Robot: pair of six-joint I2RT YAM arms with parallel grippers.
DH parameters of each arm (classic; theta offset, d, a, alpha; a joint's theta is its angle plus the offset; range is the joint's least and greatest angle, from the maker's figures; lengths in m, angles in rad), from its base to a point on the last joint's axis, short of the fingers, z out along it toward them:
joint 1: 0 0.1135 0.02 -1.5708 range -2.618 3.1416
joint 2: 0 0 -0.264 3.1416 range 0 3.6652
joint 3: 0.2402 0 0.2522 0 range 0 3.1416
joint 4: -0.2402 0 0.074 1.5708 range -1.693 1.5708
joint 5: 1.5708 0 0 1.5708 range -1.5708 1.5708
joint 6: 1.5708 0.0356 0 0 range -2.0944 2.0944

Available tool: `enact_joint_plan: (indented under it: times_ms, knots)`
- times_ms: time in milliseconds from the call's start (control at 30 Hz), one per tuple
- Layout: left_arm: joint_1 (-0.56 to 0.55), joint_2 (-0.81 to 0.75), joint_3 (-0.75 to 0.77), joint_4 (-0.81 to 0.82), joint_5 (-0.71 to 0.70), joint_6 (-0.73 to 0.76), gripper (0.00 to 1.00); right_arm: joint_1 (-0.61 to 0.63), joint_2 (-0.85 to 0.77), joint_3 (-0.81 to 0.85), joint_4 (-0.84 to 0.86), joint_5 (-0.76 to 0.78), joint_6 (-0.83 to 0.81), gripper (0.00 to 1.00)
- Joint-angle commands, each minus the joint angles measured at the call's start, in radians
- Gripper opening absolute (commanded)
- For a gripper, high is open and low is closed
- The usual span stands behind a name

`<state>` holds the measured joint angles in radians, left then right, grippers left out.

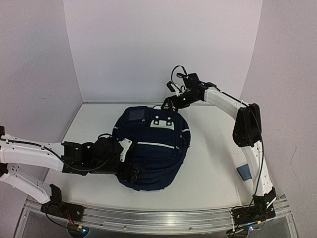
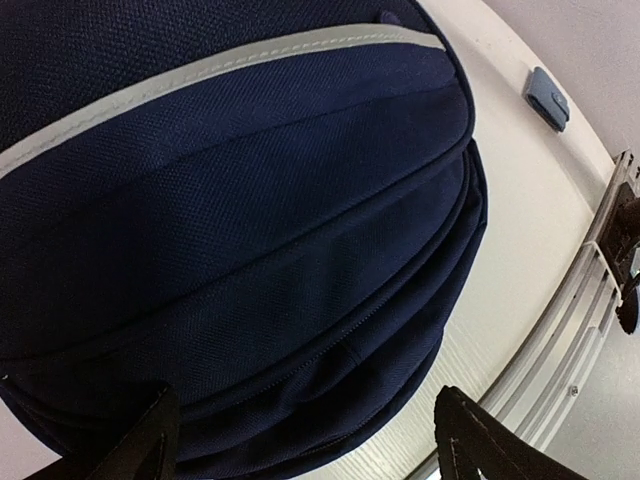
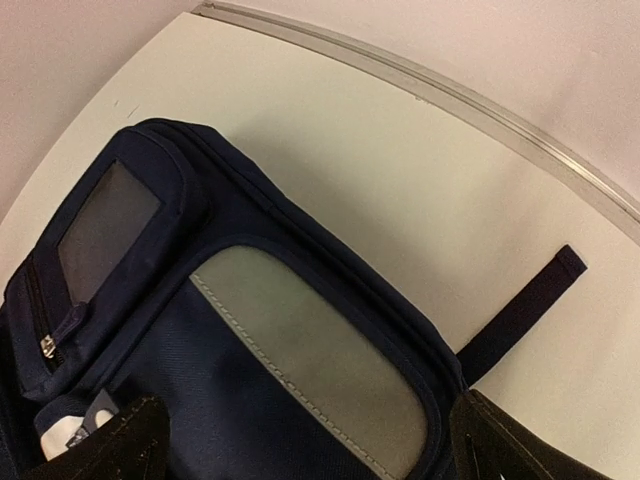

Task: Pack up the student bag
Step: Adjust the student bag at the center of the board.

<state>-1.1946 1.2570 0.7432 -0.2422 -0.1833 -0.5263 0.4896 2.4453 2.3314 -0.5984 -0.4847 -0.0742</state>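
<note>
The student bag point(image 1: 153, 148), navy with white stripes and a white dotted patch, lies flat in the middle of the table. My left gripper point(image 1: 130, 161) is at its near-left rim. In the left wrist view the left gripper point(image 2: 305, 445) is open, its fingers spread wide over the bag's point(image 2: 250, 200) rounded zipped edge, gripping nothing. My right gripper point(image 1: 171, 104) hangs over the bag's far top end. In the right wrist view the right gripper point(image 3: 305, 450) also stands open above the bag point(image 3: 200, 380) and its grey panel point(image 3: 320, 360).
A small blue pouch point(image 1: 243, 171) lies on the table at the right beside the right arm, also visible as the pouch point(image 2: 547, 97) in the left wrist view. A loose navy strap point(image 3: 520, 310) trails from the bag's top. White walls close off the back and sides.
</note>
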Motion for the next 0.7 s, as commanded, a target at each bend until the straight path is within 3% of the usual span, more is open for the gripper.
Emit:
enact_joint_plan:
  times_ms: [0, 200, 333, 500, 667]
  knots:
    - [0.0, 0.021, -0.045, 0.088, 0.002, -0.163, 0.95, 0.0, 0.01, -0.003, 0.001, -0.023, 0.007, 0.93]
    - [0.18, -0.061, -0.131, 0.181, 0.056, -0.274, 0.98, -0.015, -0.075, -0.238, -0.004, -0.076, -0.035, 0.73]
    - [0.306, -0.071, -0.127, 0.159, 0.051, -0.272, 0.98, -0.051, -0.177, -0.43, -0.008, -0.155, -0.041, 0.61]
    - [0.475, 0.035, -0.078, 0.214, 0.158, -0.217, 0.98, -0.058, -0.387, -0.736, -0.007, -0.283, -0.037, 0.63]
    - [0.63, 0.252, 0.088, 0.312, 0.344, -0.137, 0.98, -0.026, -0.561, -1.021, -0.008, -0.427, -0.044, 0.7]
